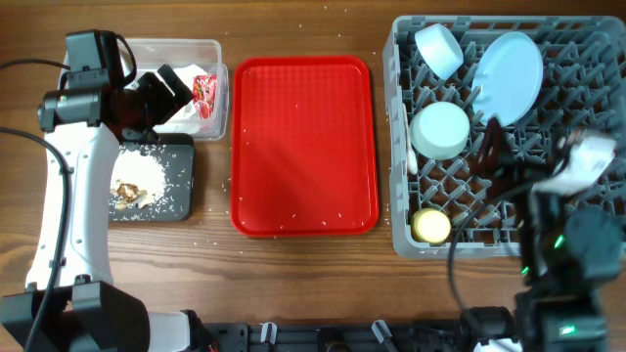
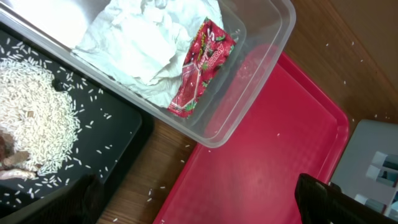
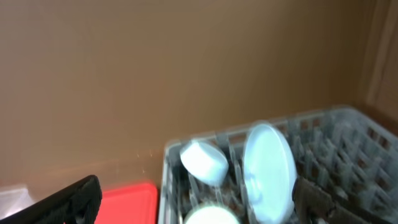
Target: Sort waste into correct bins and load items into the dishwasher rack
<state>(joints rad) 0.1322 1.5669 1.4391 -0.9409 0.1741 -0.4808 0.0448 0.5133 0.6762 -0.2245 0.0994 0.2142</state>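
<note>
Step in hand: by my reading, the closing one. The waste is binned and the dishes are racked, so what remains is to take both arms clear.
Doing it well: keep the right gripper (image 3: 196,196) high while swinging it away. The rack's pegs and the leaning plate (image 1: 509,76) are already well below it. Lift the left gripper (image 2: 198,198) straight up, so that it does not drag the tub (image 1: 223,88).
Left gripper: fingers spread wide with nothing between them.
Right gripper: also spread and empty. The overhead view of it is blurred.
Waste: the napkin (image 2: 134,43) and wrapper (image 2: 202,65) lie together in the tub, just beyond the left fingers. The scraps (image 1: 132,186) sit heaped in the black tray (image 1: 181,191), beside and below that gripper.
Dishes: two bowls (image 1: 438,49) (image 1: 440,130), the plate and the cup (image 1: 431,226) are in the rack (image 1: 577,68), toward its left side. The right gripper hovers over the near right part, apart from them.
Cutlery: I cannot make out the spoon or fork — worth checking before finishing.
Red tray (image 1: 303,147): lies between the bins and the rack, holding only stray grains.
</note>
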